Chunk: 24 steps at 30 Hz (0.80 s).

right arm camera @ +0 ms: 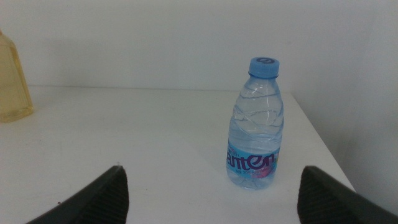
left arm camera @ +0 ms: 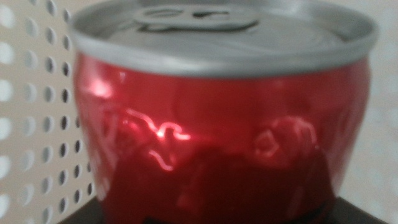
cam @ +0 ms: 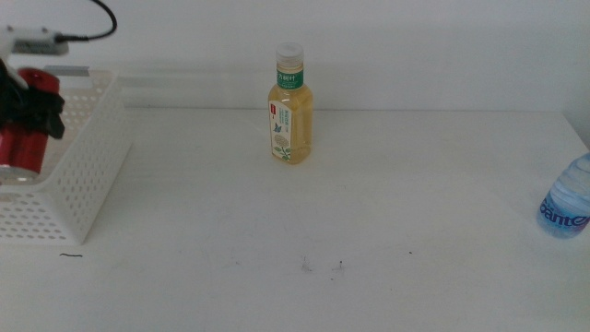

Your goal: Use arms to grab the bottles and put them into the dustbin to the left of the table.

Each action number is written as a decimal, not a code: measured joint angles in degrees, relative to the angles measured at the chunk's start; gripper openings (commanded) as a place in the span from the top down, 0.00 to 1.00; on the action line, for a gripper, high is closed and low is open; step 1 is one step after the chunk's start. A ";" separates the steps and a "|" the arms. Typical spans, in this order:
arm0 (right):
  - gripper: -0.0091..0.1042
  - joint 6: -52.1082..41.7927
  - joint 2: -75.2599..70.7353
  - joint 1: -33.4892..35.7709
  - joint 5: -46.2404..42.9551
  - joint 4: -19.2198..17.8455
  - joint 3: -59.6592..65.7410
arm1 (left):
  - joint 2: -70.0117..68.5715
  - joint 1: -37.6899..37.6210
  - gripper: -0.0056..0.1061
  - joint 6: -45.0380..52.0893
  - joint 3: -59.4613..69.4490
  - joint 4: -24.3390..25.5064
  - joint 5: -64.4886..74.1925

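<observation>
My left gripper (cam: pixel 28 109) hangs over the white perforated dustbin (cam: pixel 88 175) at the table's left edge, jaws clamped on the red can (cam: pixel 23 138); my wrist camera shows the can's silver top and pull tab filling the frame, with the dustbin's holed wall just behind it. By my reckoning the can is the first item about to go in, not yet let go. Two remain: the yellow tea bottle (cam: pixel 291 111) stands upright mid-table toward the back, and the clear water bottle (right arm camera: pixel 256 124) with the blue cap stands near the right edge. My right gripper (right arm camera: pixel 211 193) waits, jaws spread wide, facing that water bottle.
</observation>
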 measured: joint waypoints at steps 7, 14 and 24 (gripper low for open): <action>0.30 0.00 0.00 0.00 0.00 0.00 0.00 | 3.62 0.00 0.39 0.22 0.00 0.22 -0.79; 0.30 0.00 0.00 0.00 0.00 0.00 0.00 | 3.64 -0.12 0.11 -0.05 -1.16 0.22 -1.23; 0.30 0.00 0.00 0.00 0.00 0.00 0.00 | -10.13 -7.92 0.11 -10.91 -0.72 11.89 0.14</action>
